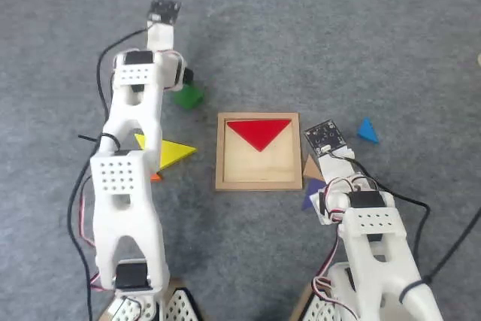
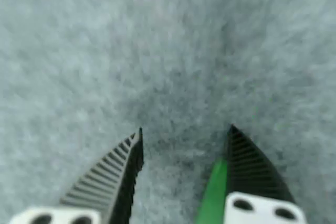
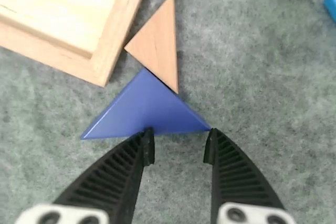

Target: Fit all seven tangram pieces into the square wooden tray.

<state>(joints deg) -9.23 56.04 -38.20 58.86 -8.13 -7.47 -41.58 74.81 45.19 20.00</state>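
Our right gripper (image 3: 178, 140) hovers, fingers apart, at the long edge of the indigo triangle (image 3: 144, 111). It lies on the grey felt tabletop (image 3: 273, 66) toward the near edge, touching a bare-wood triangle (image 3: 157, 43) just beside the tray (image 3: 113, 30). We'd straddle that thin, smooth piece squarely before closing, or it may skid. The glossy red triangle (image 1: 259, 133) sits in the tray, mid-tabletop. Our left gripper (image 2: 184, 135), fingers spread, has a green piece (image 2: 214, 195) against one finger.
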